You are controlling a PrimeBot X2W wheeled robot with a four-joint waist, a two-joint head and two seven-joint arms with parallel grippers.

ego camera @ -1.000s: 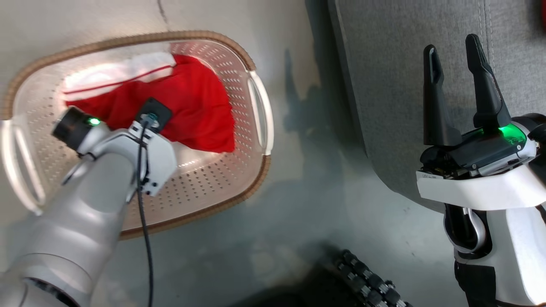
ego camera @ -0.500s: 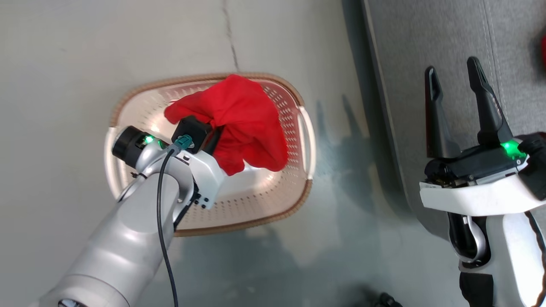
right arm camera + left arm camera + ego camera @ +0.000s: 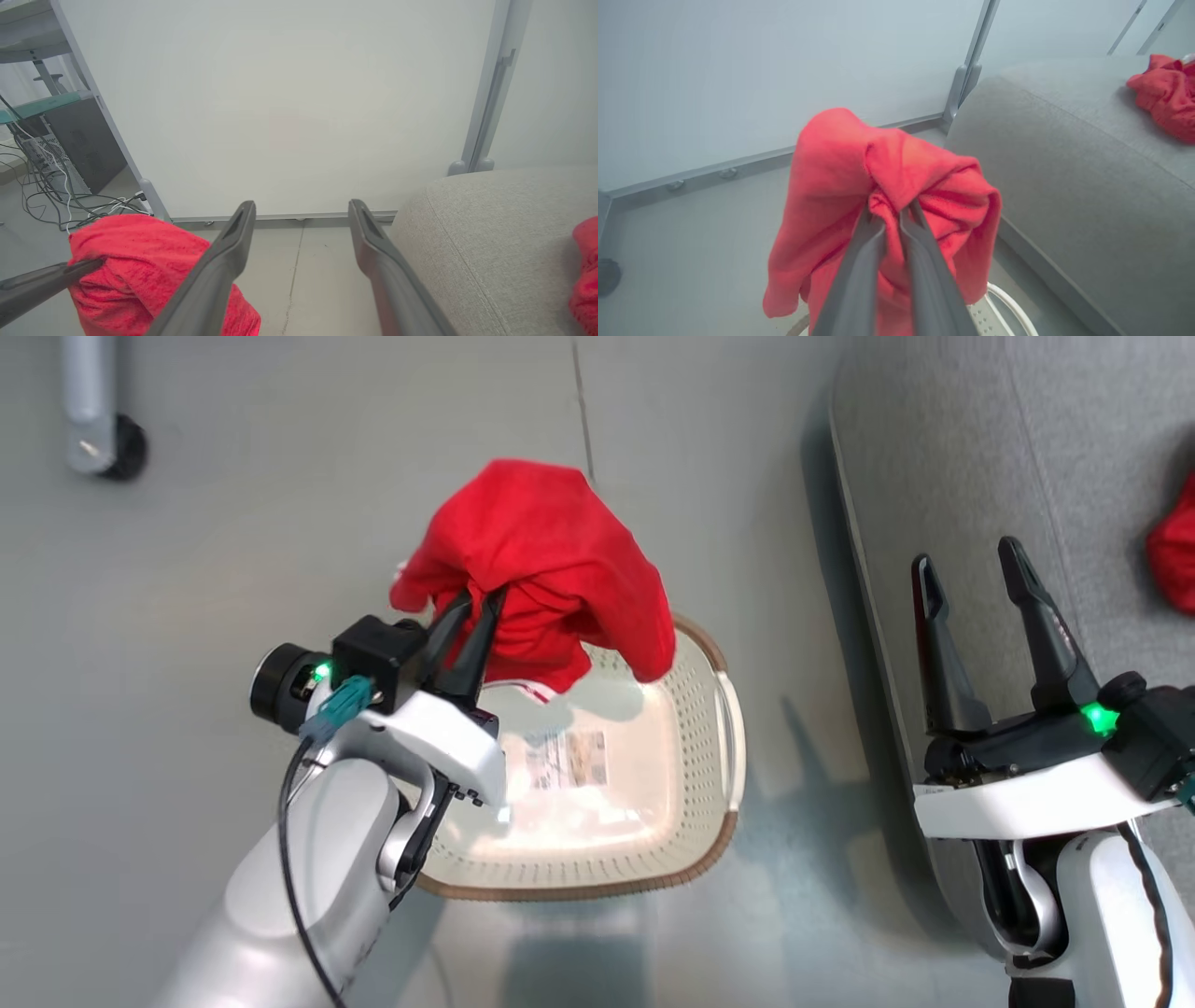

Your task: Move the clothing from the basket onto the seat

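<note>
My left gripper is shut on a bright red piece of clothing and holds it in the air above the cream basket, whose labelled bottom is bare. In the left wrist view the clothing drapes over my closed left gripper. My right gripper stands open over the edge of the grey seat, nothing between its fingers. A second red garment lies on the seat at the right, also seen in the left wrist view. The right wrist view shows the held clothing at lower left and my open right gripper.
The basket stands on a pale grey floor left of the seat. A caster and metal leg stand at the far upper left. A white wall panel with a post runs behind; cables and a shelf sit at its left.
My left gripper has lifted the red clothing out of the basket into the air, leaving the basket's bottom bare. The head camera has risen and shifted. My right gripper stays open.
</note>
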